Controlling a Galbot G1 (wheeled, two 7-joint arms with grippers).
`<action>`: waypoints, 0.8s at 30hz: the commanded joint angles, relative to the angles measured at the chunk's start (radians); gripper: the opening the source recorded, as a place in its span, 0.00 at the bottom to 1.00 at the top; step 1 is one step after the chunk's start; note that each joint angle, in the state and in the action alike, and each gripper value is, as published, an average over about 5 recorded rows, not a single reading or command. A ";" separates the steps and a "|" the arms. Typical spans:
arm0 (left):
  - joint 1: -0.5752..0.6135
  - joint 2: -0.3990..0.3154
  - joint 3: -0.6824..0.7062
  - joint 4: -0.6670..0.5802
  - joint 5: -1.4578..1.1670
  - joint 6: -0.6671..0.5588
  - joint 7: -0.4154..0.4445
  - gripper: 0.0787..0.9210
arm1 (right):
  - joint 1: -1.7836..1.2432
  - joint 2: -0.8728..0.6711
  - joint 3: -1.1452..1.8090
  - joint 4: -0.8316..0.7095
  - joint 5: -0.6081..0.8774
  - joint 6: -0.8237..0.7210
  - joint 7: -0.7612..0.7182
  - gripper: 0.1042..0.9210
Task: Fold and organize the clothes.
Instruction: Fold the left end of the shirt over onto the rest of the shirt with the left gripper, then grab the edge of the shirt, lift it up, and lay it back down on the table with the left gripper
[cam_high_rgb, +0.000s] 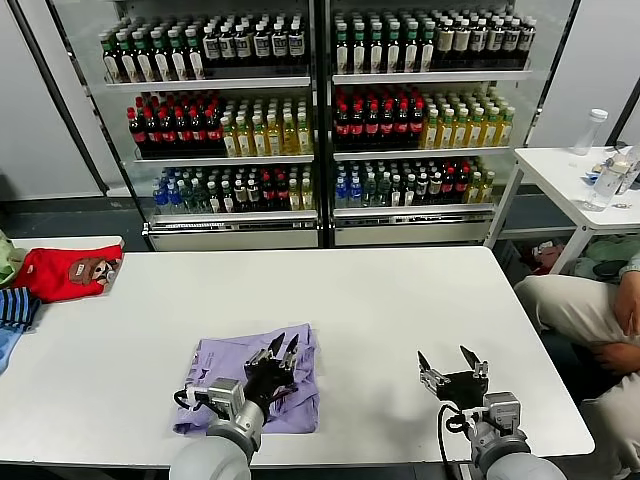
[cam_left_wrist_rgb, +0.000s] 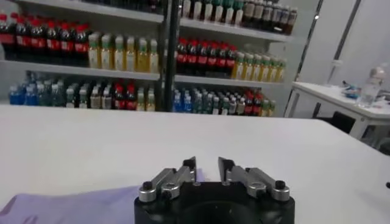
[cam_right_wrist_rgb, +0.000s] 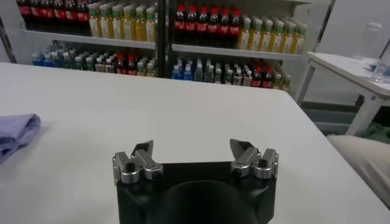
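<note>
No writing readable on T-shirt (cam_high_rgb: 250, 382).

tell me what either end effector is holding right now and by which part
Nothing. The left end effector is over the lavender T-shirt, the right end effector over the bare table, both open.

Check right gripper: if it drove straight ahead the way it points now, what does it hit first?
Probably nothing nearby. The right gripper, open, points across bare white table toward the far edge; the lavender T-shirt lies off to its side. Beyond the edge stands the drinks cooler, though depth is unclear.
</note>
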 joint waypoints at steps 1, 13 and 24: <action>0.077 0.064 -0.182 -0.107 0.107 -0.102 0.077 0.45 | 0.006 -0.003 0.003 0.002 0.005 0.005 -0.001 0.88; 0.219 0.110 -0.480 0.138 -0.027 -0.002 0.110 0.84 | 0.045 0.014 -0.021 -0.022 0.005 0.019 -0.003 0.88; 0.181 0.114 -0.510 0.181 -0.128 0.051 0.177 0.88 | 0.032 0.009 -0.017 -0.020 -0.001 0.025 -0.004 0.88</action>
